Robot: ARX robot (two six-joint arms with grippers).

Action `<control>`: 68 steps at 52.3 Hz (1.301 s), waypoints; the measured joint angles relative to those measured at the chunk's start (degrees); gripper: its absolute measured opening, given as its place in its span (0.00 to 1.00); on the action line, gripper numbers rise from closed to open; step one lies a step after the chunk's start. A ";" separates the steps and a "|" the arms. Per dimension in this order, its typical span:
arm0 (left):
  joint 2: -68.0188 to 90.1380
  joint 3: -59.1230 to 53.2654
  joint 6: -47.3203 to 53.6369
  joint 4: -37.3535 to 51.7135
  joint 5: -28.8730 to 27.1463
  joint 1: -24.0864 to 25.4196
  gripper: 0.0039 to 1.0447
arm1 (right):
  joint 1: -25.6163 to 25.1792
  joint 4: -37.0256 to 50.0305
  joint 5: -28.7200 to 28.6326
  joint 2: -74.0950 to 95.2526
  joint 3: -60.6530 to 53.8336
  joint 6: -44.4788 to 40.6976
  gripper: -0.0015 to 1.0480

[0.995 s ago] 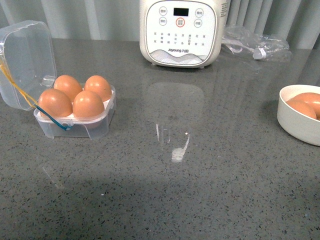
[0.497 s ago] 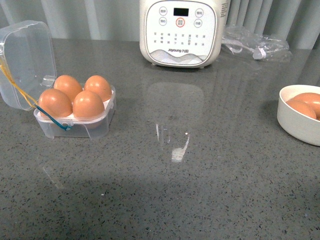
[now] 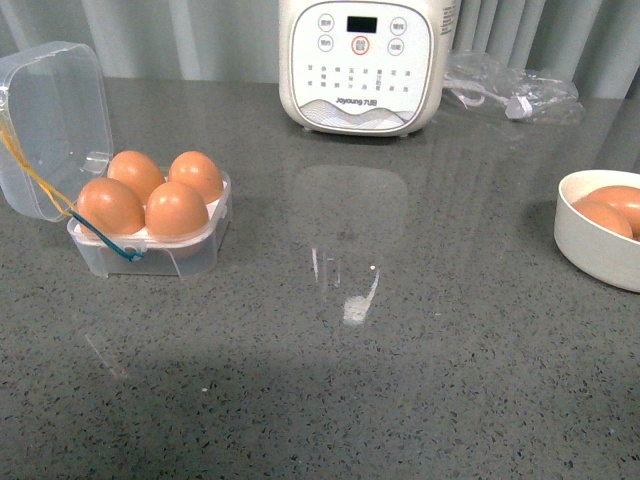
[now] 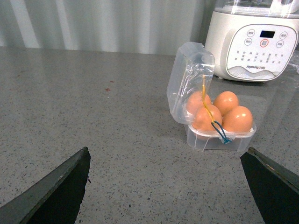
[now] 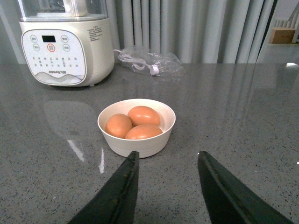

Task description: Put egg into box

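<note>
The clear plastic box (image 3: 190, 255) stands at the left of the counter, its lid (image 3: 50, 120) open, with an orange-brown egg in each of its cells, such as the front egg (image 3: 176, 210). It also shows in the left wrist view (image 4: 219, 137). Three more brown eggs lie in a round white bowl (image 5: 138, 142) at the right edge (image 3: 585, 240). My left gripper (image 4: 166, 158) is open and empty, back from the box. My right gripper (image 5: 167, 158) is open and empty, just short of the bowl. Neither arm shows in the front view.
A white kitchen appliance (image 3: 360, 65) with a button panel stands at the back centre. A clear plastic bag with a cable (image 3: 510, 90) lies to its right. Grey curtains hang behind the grey speckled counter (image 3: 350, 380).
</note>
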 joint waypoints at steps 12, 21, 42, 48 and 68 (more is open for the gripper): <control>0.00 0.00 0.00 0.00 0.00 0.00 0.94 | 0.00 0.00 0.00 0.00 0.00 0.00 0.86; 0.00 0.00 0.00 0.00 0.00 0.00 0.94 | 0.00 0.00 0.00 0.00 0.00 0.04 0.93; 13.49 1.64 -12.96 3.54 6.82 4.42 0.94 | 0.00 0.00 -0.13 0.00 0.00 0.02 0.93; 34.51 4.61 -14.12 26.82 9.18 8.70 0.94 | -0.02 0.00 -0.04 0.00 0.00 0.02 0.93; 85.24 21.94 -2.86 64.15 7.30 12.63 0.94 | -0.02 0.00 -0.11 0.00 0.00 0.04 0.93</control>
